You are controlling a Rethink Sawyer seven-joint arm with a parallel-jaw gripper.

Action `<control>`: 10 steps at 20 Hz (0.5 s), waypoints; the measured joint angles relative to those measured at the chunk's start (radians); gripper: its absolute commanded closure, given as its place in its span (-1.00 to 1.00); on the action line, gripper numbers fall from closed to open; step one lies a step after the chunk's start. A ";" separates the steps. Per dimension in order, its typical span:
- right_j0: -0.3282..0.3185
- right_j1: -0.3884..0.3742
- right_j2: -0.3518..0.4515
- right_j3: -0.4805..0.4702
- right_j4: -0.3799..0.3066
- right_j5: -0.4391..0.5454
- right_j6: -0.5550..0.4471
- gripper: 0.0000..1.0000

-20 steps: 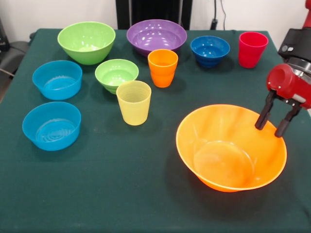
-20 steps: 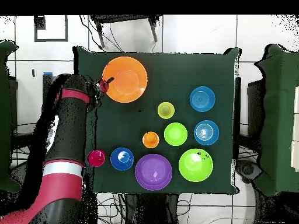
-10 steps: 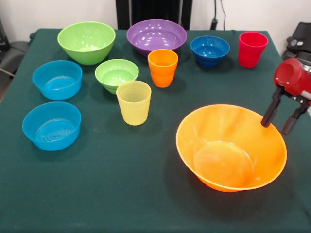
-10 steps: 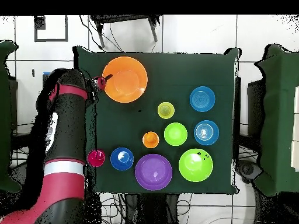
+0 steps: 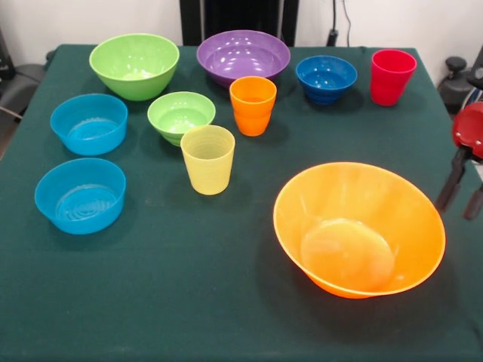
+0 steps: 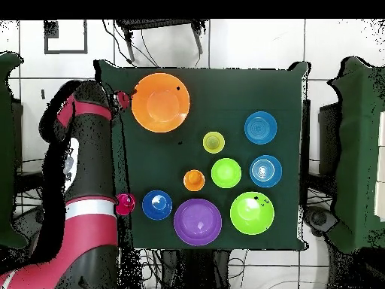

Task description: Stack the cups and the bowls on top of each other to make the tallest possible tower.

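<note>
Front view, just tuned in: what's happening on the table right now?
Nothing is stacked yet. The robot's gripper hangs open and empty off the right edge of the huge orange plastic bowl, touching nothing. The three ribbed plastic cups, orange, translucent yellow and red, stand upright and apart on the green-covered table. The other bowls sit separately around them.
</note>
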 measured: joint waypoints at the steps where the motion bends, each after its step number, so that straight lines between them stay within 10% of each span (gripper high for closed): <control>1: -0.003 0.002 0.011 -0.011 0.001 0.000 -0.017 -1.00; 10: 0.017 0.043 0.009 -0.099 -0.004 0.000 -0.040 -1.00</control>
